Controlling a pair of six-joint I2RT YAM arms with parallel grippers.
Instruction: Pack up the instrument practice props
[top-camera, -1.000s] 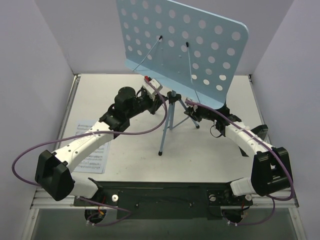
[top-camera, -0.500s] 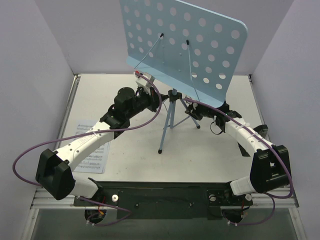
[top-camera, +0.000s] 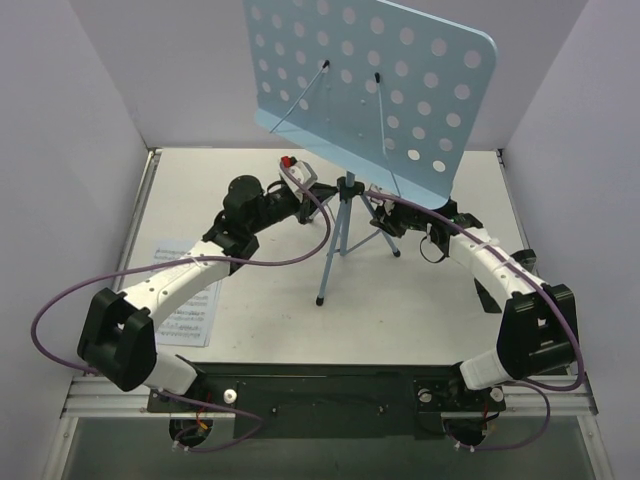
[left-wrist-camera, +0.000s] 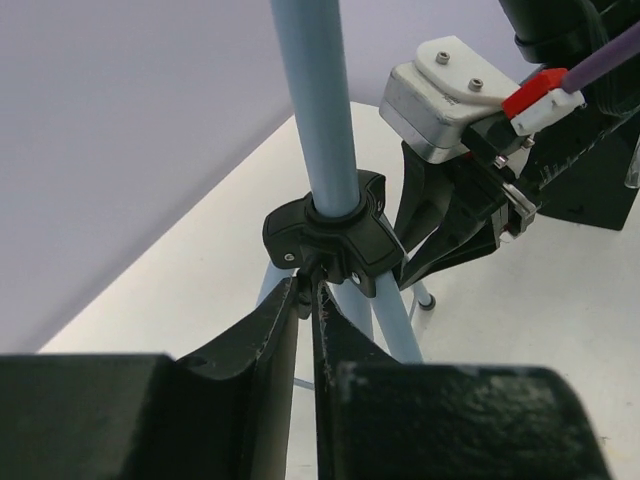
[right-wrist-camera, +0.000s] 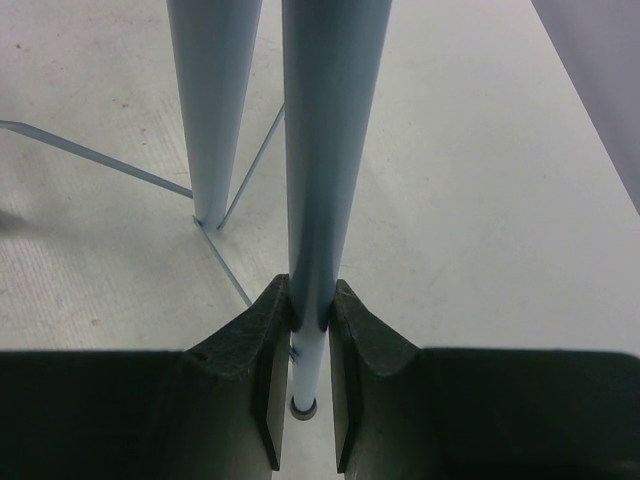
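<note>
Light-blue music stand (top-camera: 370, 90), upright mid-table (top-camera: 450, 320): right gripper (right-wrist-camera: 310, 300) clamped on tripod leg (right-wrist-camera: 325, 150); left gripper (left-wrist-camera: 308, 300) at black hub (left-wrist-camera: 335, 235), fingers nearly together, grip unclear.

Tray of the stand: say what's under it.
The pole, black hub and tripod legs, with the left gripper at the hub and the right gripper clamping one leg. The tray hides the pole's top.

I find no legible text or marking; the print on the sheet-music page (top-camera: 190, 318) is too small to read.
</note>
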